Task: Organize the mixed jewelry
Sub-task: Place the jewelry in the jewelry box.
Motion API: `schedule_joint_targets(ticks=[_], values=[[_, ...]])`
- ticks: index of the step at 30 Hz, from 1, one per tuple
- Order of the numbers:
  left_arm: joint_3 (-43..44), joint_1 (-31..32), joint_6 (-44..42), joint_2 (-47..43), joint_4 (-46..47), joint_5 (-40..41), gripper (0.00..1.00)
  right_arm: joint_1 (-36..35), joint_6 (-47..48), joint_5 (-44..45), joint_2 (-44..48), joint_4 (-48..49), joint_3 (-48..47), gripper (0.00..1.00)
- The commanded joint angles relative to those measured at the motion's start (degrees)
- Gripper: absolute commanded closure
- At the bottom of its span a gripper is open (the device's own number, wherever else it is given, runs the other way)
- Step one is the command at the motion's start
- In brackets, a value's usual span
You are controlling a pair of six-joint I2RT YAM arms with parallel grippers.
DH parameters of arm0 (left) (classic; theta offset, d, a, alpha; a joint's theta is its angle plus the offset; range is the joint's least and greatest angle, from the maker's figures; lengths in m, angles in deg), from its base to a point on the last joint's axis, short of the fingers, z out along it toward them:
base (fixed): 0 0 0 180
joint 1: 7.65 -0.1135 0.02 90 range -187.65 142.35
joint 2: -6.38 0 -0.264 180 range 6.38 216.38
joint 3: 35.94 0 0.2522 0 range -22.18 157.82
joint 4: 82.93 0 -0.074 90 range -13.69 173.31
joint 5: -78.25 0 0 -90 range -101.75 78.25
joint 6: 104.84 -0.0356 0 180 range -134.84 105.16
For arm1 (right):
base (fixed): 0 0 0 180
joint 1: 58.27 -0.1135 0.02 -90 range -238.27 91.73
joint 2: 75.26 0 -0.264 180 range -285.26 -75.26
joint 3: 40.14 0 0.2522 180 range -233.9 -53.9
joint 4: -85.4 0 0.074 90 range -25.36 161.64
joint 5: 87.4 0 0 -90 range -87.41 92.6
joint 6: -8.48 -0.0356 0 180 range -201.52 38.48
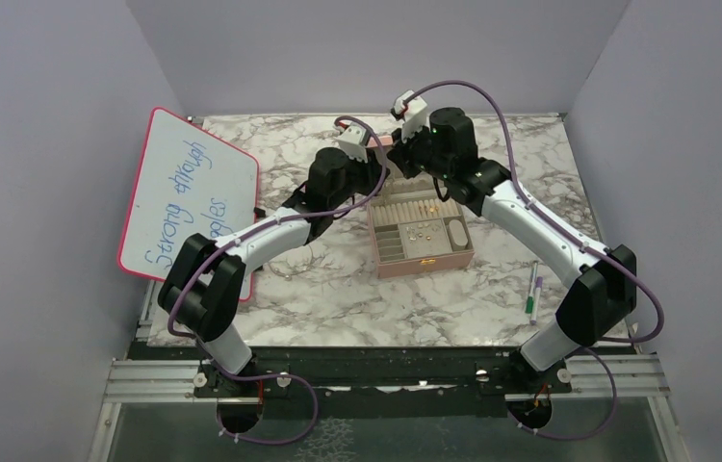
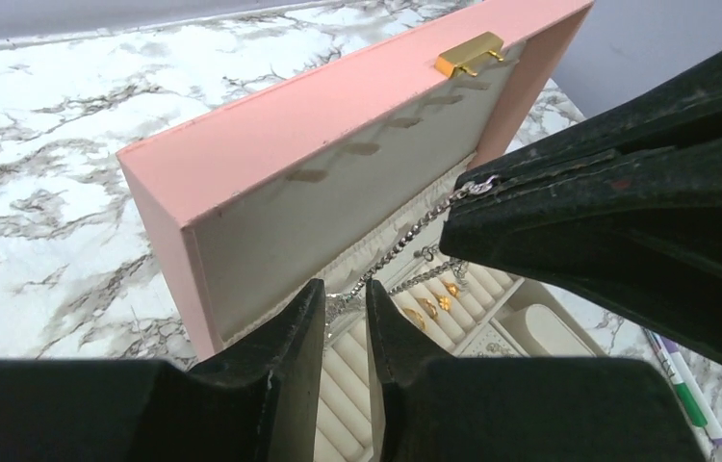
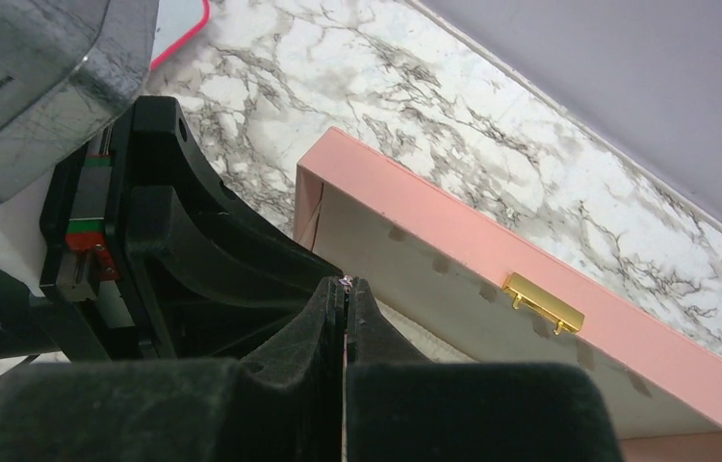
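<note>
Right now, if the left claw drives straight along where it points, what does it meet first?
The silver chain: it hangs from the right claw into the gap between the fingers of the left claw. Past that, probably the cream inner face of the open pink lid, though depth is unclear.

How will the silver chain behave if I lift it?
Probably floppy: the chain hangs in thin strands from the right gripper, whose jaws are shut on it. Likely light, being so thin. It may slip, since only its end is pinched.

Table (image 2: 49,192) marble-look; pink box (image 2: 270,144) matt; clasp (image 2: 470,53) shiny gold metal; chain (image 2: 405,243) silver metal.
</note>
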Motion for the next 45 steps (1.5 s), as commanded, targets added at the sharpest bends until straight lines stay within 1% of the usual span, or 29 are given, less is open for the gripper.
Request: schedule_joint_targets(ticks=[1, 5, 7, 13, 18, 26, 28, 31, 32, 33, 41, 43, 45], values=[[2.1, -0.1, -0.7, 0.3, 2.9, 0.4, 0.75, 0.7, -0.8, -2.2, 1.6, 2.3, 0.1, 0.98], [2.0, -0.1, -1.0, -0.8, 3.1, -0.9, 0.72, 1.0, -1.1, -2.7, 1.5, 2.4, 0.2, 0.98], [1.4, -0.1, -1.1, -1.7, 3.2, -0.2, 0.7, 1.1, -1.3, -3.0, 1.7, 2.6, 0.4, 0.98], [1.3, -0.1, -0.2, -1.2, 5.0, 0.0, 0.69, 1.5, -2.5, -4.8, 1.5, 3.3, 0.8, 0.98], [2.1, -0.1, 1.7, 0.1, 6.1, 2.4, 0.69, 2.3, -4.5, -7.6, 1.7, 4.0, 1.1, 0.98], [1.9, -0.1, 2.2, 0.3, 9.0, 1.4, 0.7, 3.5, -6.4, -9.9, 1.7, 4.6, 1.9, 0.98], [1.5, -0.1, 2.1, 0.2, 10.0, 1.1, 0.73, 3.7, -6.7, -10.3, 1.5, 4.7, 2.1, 0.98], [1.3, -0.2, 1.8, 0.5, 11.6, -1.3, 0.92, 3.9, -7.2, -10.4, 1.6, 4.7, 2.4, 0.97], [1.3, -0.2, 1.8, 0.5, 12.0, -1.7, 0.98, 4.0, -7.4, -10.4, 1.6, 4.7, 2.5, 0.96], [1.3, -0.3, 1.8, 0.6, 12.1, -1.9, 1.0, 4.0, -7.7, -10.4, 1.7, 4.8, 2.7, 0.93], [0.8, -1.7, 4.4, 0.1, 12.1, -2.5, 1.0, 5.0, -11.4, -10.3, 4.5, 9.2, 8.0, 0.68], [0.7, -1.8, 4.8, -0.2, 12.1, -3.1, 1.0, 5.0, -11.0, -10.1, 4.9, 10.5, 9.7, 0.65], [0.6, -2.0, 5.1, -0.6, 12.1, -3.5, 1.0, 5.0, -10.7, -9.1, 5.3, 13.6, 11.6, 0.63]])
